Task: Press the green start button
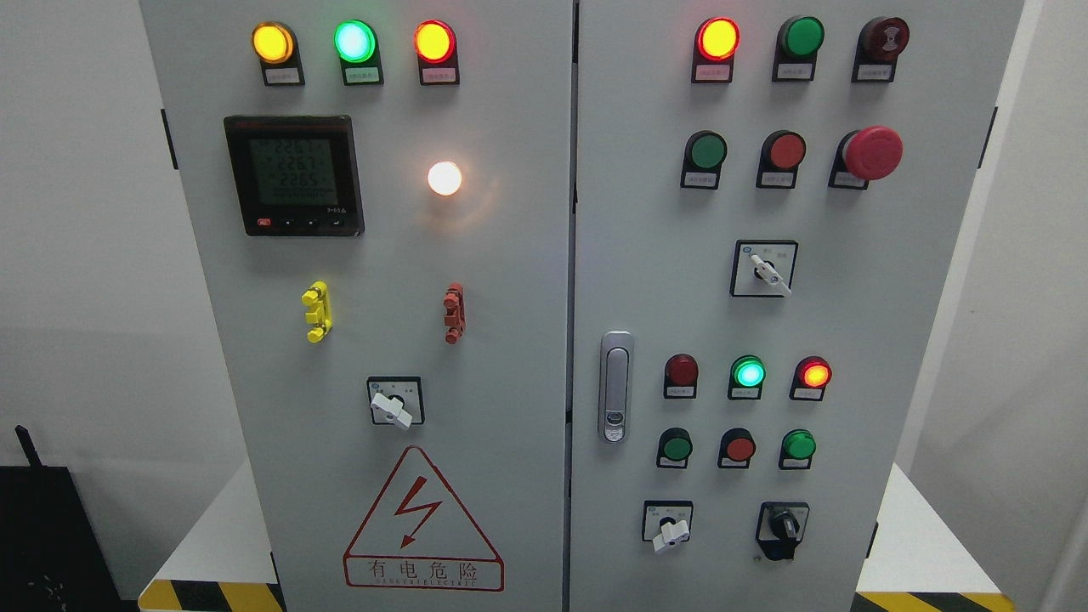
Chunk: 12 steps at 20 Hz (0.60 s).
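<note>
A grey electrical cabinet with two doors fills the head view. On the right door are several green buttons: one at the upper middle, one at the lower left, one at the lower right. A green lamp glows above them, and an unlit green lamp sits at the top. Neither of my hands shows in the frame.
A red mushroom emergency stop juts out at the upper right. Red buttons sit beside the green ones. Rotary switches, a door handle, a meter and a lit white lamp are on the doors.
</note>
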Motion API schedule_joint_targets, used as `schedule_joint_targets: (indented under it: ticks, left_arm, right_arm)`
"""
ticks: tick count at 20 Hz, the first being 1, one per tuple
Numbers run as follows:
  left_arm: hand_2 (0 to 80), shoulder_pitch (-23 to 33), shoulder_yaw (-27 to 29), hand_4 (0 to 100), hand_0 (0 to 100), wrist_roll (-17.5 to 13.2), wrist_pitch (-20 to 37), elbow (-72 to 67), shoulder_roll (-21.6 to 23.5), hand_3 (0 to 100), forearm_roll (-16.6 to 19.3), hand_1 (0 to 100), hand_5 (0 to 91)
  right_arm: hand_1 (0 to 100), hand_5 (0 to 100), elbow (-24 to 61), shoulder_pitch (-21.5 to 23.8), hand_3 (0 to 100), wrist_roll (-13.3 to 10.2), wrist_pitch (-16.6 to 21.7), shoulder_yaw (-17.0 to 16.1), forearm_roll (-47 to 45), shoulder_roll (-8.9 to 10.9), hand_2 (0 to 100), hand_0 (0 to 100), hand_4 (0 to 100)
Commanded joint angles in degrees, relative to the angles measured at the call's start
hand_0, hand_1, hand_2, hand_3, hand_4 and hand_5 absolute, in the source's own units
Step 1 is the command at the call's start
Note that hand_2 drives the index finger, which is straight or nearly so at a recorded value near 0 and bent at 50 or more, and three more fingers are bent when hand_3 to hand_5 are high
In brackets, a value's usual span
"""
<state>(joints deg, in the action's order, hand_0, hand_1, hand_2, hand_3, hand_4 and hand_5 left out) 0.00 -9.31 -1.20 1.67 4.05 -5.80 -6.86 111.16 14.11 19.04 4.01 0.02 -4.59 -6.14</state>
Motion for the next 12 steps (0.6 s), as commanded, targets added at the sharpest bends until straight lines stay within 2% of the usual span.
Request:
schedule_joint_targets:
  ticks: [1,12]
  left_arm:
    - [0.0,1.5,0.0,0,12,0.0,0.0,0.0,0.0,0,0.0,56,0.0]
    - [0.0,1.5,0.1,0,12,0.0,0.0,0.0,0.0,0,0.0,56,0.0]
  right_arm:
    - [2,0,0.2,0.2,0,-0.1,0.0,0.2,-0.2,-0.01,0,0,0]
    - [3,0,1.4,0.7,0,-0.1,0.1,0.3,0.4,-0.01,0,0,0]
